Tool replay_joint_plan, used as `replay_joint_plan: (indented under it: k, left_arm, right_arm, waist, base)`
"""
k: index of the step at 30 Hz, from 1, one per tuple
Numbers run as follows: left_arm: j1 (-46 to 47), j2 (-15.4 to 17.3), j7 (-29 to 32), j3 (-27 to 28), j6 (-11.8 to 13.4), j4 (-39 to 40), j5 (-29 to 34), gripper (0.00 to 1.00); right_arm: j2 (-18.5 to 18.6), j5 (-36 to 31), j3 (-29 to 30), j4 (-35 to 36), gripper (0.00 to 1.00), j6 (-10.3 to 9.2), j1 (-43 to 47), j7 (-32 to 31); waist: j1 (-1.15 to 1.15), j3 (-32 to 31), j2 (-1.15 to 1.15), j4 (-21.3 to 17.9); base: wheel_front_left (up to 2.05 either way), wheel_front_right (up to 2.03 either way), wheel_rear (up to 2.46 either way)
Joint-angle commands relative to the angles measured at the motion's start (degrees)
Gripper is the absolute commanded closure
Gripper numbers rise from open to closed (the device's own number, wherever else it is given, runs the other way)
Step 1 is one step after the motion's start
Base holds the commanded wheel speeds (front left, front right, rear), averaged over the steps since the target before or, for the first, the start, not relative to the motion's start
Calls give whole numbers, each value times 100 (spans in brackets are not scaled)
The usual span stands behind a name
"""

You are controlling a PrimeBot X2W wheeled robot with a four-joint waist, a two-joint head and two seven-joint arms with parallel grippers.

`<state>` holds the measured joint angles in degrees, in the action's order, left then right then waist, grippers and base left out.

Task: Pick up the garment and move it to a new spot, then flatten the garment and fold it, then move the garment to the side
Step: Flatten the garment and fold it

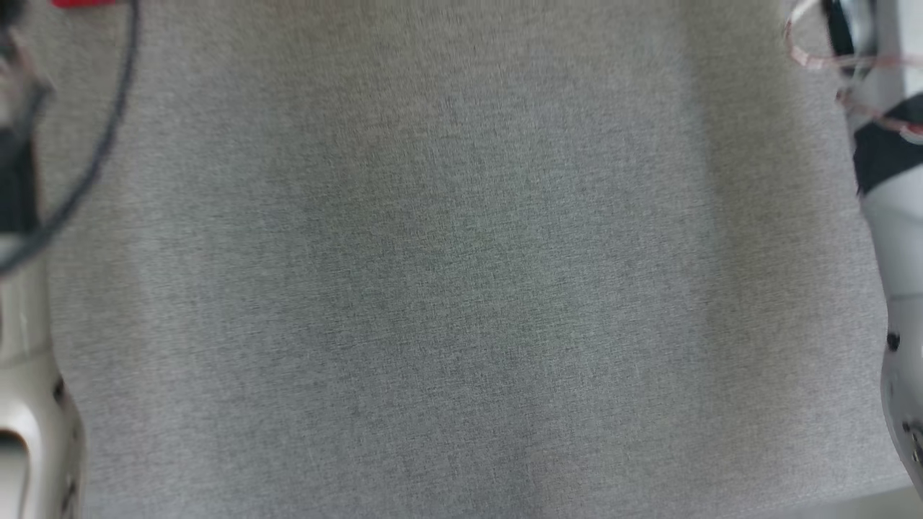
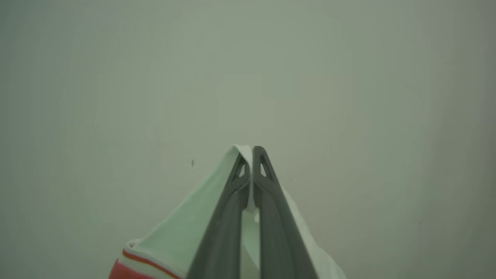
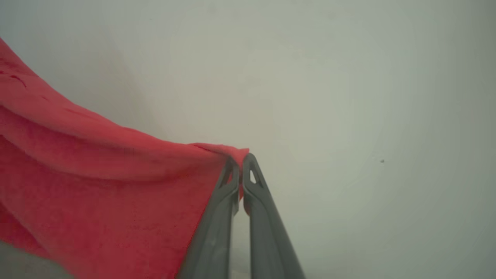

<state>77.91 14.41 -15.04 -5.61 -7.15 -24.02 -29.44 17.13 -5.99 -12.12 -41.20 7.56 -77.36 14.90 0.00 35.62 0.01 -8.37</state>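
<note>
The garment [image 3: 97,174] is hanging pinched in both sets of jaws. In the right wrist view its red cloth is being gripped right at the fingertips, with a small fold poking just past them. From there it is spreading away to the left of the right jaws and sagging below them in soft folds. The right jaws are standing fully closed on it, their two dark fingers [image 3: 267,232] pressing together at the tips with the cloth between. In the left wrist view a white part [image 2: 182,228] of the garment is running up between the fingers [image 2: 271,217] of the left jaws and peeking out beyond their tips. It is falling away on both sides of them, more widely to the left. Low and to the left of these jaws a red band [image 2: 128,271] edged with a thin orange stripe is showing. The left jaws are likewise clamped fully together on the cloth. Beyond both sets of jaws a plain pale surface [image 2: 348,77] is filling the background, and I cannot tell what it is. In the blurred head view a grey woven tabletop [image 1: 461,288] is stretching between the pale left forearm [image 1: 29,432] and right forearm [image 1: 898,252]. A dark cable [image 1: 108,137] is looping beside the left one.
</note>
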Motion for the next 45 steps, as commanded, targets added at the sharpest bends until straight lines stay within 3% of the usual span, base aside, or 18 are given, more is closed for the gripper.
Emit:
replay_joint_plan:
  k: [1,6,13,32,37,45]
  left_arm:
    - [-240,74,30,-110,-43,103,-183,100]
    - [-1001,295,158,-372,-26,377,-622,100]
    - [-2135,364,298,-499,-28,685,-1027,100]
    - [-6087,-270,450,-626,315,1974,-2093,100]
    - [-6866,-310,906,-855,361,2219,-2425,100]
    - [-7662,-93,1758,-908,437,2763,-3180,100]
  right_arm:
    - [64,148,-123,-20,100,-17,171,-21]
    - [258,531,-424,65,100,-17,603,-290]
    - [360,968,-589,286,100,-17,1342,-650]
    - [419,1294,-163,1057,100,-17,3952,-1493]
    - [450,1441,52,1368,100,-17,4647,-1834]
    - [344,1636,663,2042,100,-17,5779,-2470]
  waist:
    - [0,-266,-1,97]
    - [0,-667,-1,195]
    - [0,-1133,-1,276]
    - [0,-2570,-1,546]
    - [0,-2870,-1,660]
    - [0,-3103,-1,799]
  base:
    - [0,0,0]
    - [0,0,0]
    - [0,0,0]
    - [0,0,0]
    - [0,0,0]
    - [0,0,0]
